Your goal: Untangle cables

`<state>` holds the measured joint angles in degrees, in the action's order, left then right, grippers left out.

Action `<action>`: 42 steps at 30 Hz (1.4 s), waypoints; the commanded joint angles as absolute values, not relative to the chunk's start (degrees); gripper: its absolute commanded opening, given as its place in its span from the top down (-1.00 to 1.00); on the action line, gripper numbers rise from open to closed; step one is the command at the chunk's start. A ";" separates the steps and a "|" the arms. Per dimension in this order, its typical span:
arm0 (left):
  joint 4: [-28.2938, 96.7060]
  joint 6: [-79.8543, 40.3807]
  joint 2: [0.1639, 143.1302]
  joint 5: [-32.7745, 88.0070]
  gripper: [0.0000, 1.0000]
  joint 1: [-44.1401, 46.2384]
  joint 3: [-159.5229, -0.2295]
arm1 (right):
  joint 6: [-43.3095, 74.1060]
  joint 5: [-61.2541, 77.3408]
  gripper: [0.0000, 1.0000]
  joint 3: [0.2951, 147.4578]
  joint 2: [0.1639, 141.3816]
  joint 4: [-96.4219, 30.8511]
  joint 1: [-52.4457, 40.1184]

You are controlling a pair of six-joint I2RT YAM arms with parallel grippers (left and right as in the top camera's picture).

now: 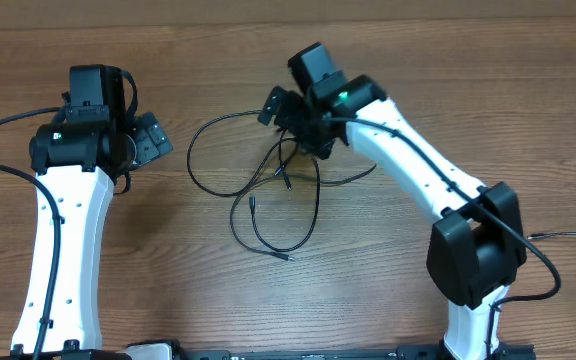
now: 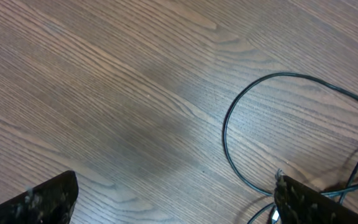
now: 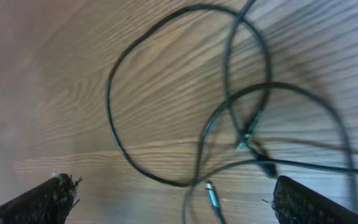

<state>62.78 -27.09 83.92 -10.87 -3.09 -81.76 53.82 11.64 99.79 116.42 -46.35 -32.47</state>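
Both jaw sets stand fully open, holding nothing; the right gripper (image 3: 176,204) hovers over the cables (image 1: 286,180) — crossed loops lying on the table (image 1: 468,60) — and the left gripper (image 1: 154,140) sits to their left. Risk: closing on a crossing pinches several strands and tightens the tangle; count — two grippers, at least four visible plug tips (image 3: 211,194), cord number unclear.

brown wood-grain table (image 1: 218,300), evenly lit, soft shadows

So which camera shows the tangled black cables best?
The overhead view: nearly all of the cables shows, plug tips included. The right wrist shows blurred crossing loops up close; the left wrist only one loop.
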 commanded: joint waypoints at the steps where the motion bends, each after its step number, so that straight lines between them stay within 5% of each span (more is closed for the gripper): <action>1: 62.78 -28.32 84.27 -10.48 -1.00 -2.98 -81.58 | 58.11 10.90 -1.00 96.82 117.03 -42.24 -35.18; 17: 62.78 -28.32 84.27 -10.48 -0.99 -2.98 -81.58 | 62.19 8.58 -0.61 92.27 124.55 -31.73 -38.63; 21: 62.78 -28.32 84.27 -10.48 -0.99 -2.98 -81.58 | 62.65 8.58 -0.19 89.52 124.55 -24.80 -38.63; 26: 62.78 -28.32 84.27 -10.48 -1.00 -2.98 -81.58 | 62.63 8.49 0.07 89.52 125.86 -23.57 -38.81; 31: 62.78 -28.32 84.27 -10.46 -0.99 -2.98 -81.58 | 62.57 8.58 0.92 89.52 128.81 -22.83 -39.31; 42: 62.78 -28.32 84.27 -10.48 -0.99 -2.98 -81.58 | 47.75 7.57 0.92 89.76 116.71 -26.17 -35.97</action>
<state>62.78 -27.09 83.92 -10.87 -3.09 -81.73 52.07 8.99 89.67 125.49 -26.15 -37.91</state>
